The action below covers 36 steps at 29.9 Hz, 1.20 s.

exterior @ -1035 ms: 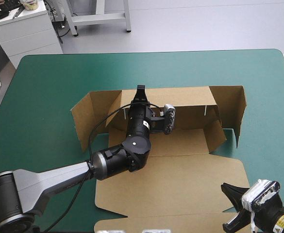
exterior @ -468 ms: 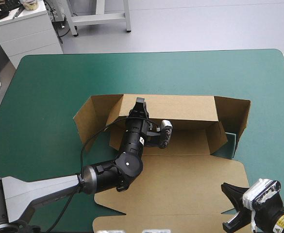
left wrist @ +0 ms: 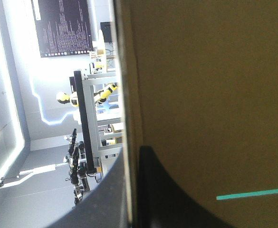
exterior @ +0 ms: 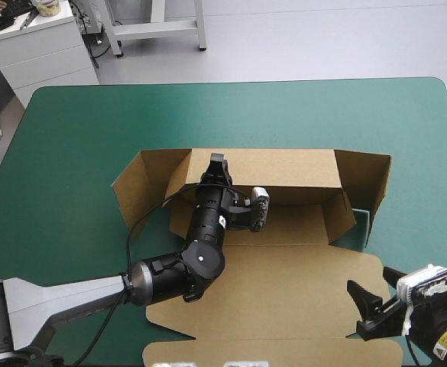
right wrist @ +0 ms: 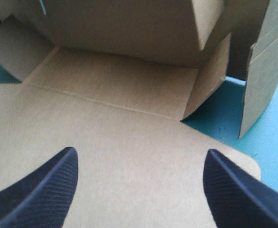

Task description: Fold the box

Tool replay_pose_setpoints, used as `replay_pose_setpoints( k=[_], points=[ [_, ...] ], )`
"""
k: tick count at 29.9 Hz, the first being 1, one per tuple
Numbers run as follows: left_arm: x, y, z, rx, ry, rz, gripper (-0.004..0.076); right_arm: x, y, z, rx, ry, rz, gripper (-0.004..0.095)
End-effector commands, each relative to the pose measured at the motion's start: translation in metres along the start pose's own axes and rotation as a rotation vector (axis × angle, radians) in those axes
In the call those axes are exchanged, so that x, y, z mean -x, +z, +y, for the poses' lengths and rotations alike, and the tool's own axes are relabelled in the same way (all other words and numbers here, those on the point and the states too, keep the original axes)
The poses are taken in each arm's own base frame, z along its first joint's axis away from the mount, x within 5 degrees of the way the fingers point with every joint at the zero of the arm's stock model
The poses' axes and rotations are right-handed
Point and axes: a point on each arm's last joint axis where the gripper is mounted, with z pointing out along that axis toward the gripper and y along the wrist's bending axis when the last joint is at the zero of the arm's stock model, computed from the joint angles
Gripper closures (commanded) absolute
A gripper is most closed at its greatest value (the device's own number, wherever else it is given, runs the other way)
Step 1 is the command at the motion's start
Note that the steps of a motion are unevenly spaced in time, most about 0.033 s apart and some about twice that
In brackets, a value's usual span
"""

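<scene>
On box (wrist view): left hand

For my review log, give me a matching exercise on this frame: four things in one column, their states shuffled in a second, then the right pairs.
Things:
1. left gripper
2. right gripper
3. back wall
4. lid

States:
A. open, over the lid's near right corner
B. lying flat
C. shut on the box
D. raised

Pairs: 1-C, 2-A, 3-D, 4-B
</scene>
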Motion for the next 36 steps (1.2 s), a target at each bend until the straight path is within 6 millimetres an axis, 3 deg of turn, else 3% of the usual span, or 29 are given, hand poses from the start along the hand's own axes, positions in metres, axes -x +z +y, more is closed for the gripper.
replay_pose_setpoints(
  k=[1, 7, 14, 19, 26, 31, 36],
  points=[
    [-0.006, -0.009, 0.02, 0.074, -0.027, 0.02, 0.0734, 0.041, -0.012, 0.001, -0.037, 0.034, -0.157, 0.0163],
    [-0.005, -0.009, 0.019, 0.068, -0.027, 0.007, 0.0734, 0.103, -0.026, -0.008, -0.237, 0.109, -0.226, 0.0163],
    [-0.005, -0.009, 0.019, 0.069, -0.027, 0.009, 0.0734, 0.154, -0.012, -0.011, -0.374, 0.084, -0.182, 0.0163],
    [-0.005, -0.009, 0.019, 0.069, -0.027, 0.009, 0.0734, 0.178, 0.016, -0.01, -0.427, 0.051, -0.128, 0.0163],
    [-0.005, -0.009, 0.019, 0.069, -0.027, 0.009, 0.0734, 0.204, 0.073, -0.016, -0.493, -0.019, 0.008, 0.0164],
    [-0.005, -0.009, 0.019, 0.069, -0.027, 0.009, 0.0734, 0.221, 0.113, -0.049, -0.48, 0.017, 0.147, 0.0163],
    [-0.005, -0.009, 0.019, 0.069, -0.027, 0.009, 0.0734, 0.235, 0.135, -0.083, -0.406, 0.102, 0.22, 0.0163]
  ],
)
